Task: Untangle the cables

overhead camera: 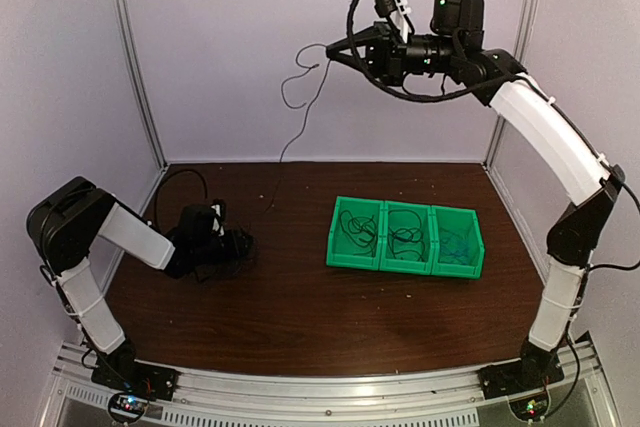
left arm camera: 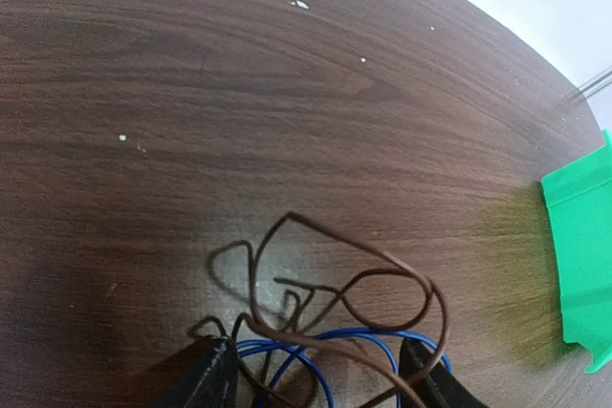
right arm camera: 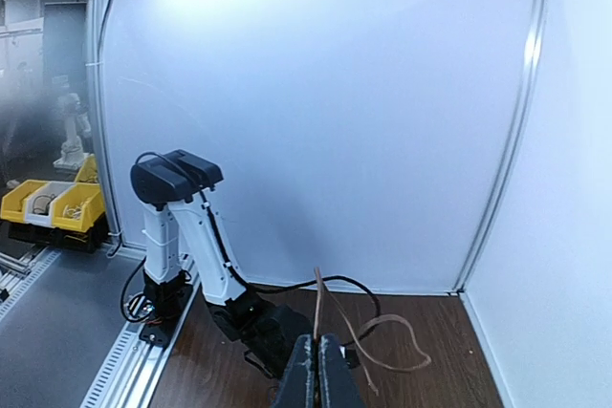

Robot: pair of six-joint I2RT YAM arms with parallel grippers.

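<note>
Right gripper (right arm camera: pixel 318 370): fingers pressed together, clamped on a thin brown wire (right arm camera: pixel 318 298) pinched at the tips. One strand stands up from the tips and another curls off right in a loose loop. In the top view this gripper (overhead camera: pixel 333 49) sits high above the rear of the worktop (overhead camera: pixel 300 317), pointing left. The wire hangs from it, kinks in the air, then runs down over the rear of the worktop toward the left gripper. Past that it is too thin to follow, so I cannot tell if it joins the tangle.

Left gripper (left arm camera: pixel 320 375): fingers apart, low over the left side of the worktop. A small tangle lies on the wood between the fingers. It is made of brown loops (left arm camera: pixel 382 257) reaching out ahead of the tips, with a blue wire (left arm camera: pixel 330 333) arcing across nearer the palm. Nothing is pinched. I cannot tell if the fingers touch the strands.

A green bin (overhead camera: pixel 400 265) stands right of centre on the worktop, well apart from the left gripper. It has three compartments in a row. Thin dark cables (overhead camera: pixel 355 229) lie in the left and middle compartments, and a bluish one lies in the right. A corner of the bin (left arm camera: pixel 583 265) shows at the right edge of the left wrist view.
</note>
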